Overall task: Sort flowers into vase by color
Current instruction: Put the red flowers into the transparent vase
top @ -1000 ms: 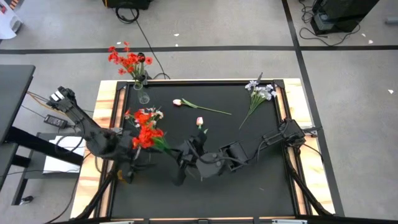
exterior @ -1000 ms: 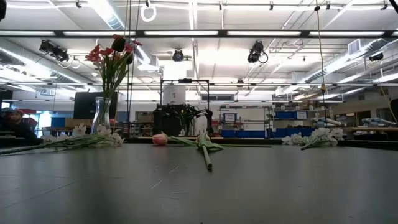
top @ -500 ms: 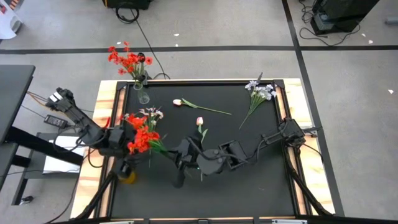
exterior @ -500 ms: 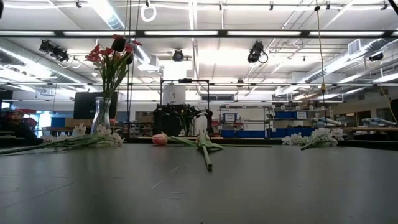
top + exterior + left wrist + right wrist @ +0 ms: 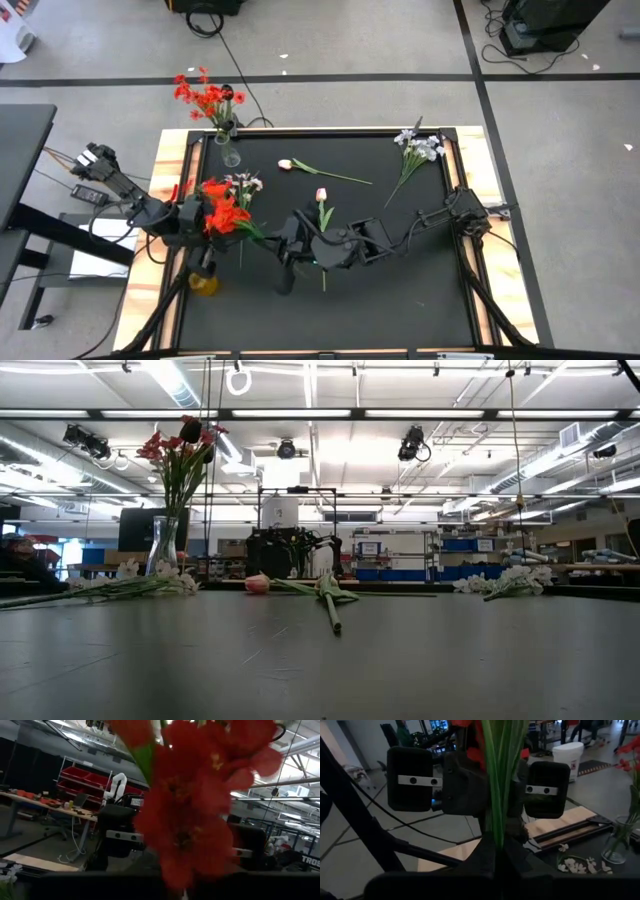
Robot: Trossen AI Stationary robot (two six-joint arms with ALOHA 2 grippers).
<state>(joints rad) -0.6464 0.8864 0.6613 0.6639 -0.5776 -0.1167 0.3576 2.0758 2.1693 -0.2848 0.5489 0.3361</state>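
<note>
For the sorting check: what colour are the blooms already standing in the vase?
Red, clearest in the high view.

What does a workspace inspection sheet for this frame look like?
Surface: black table with wooden side rails.
Job's things: red spray held up between both arms; glass vase with red flowers at the far left corner; white spray lying near it; two pink tulips mid-table; white spray far right.
Clutter: yellow object at the left rail.
Grippers: right gripper shut on the red spray's green stems; left gripper at the blooms, fingers hidden.
Cables: black cable across the floor behind the table.
Surroundings: workshop with benches and shelving.
</note>
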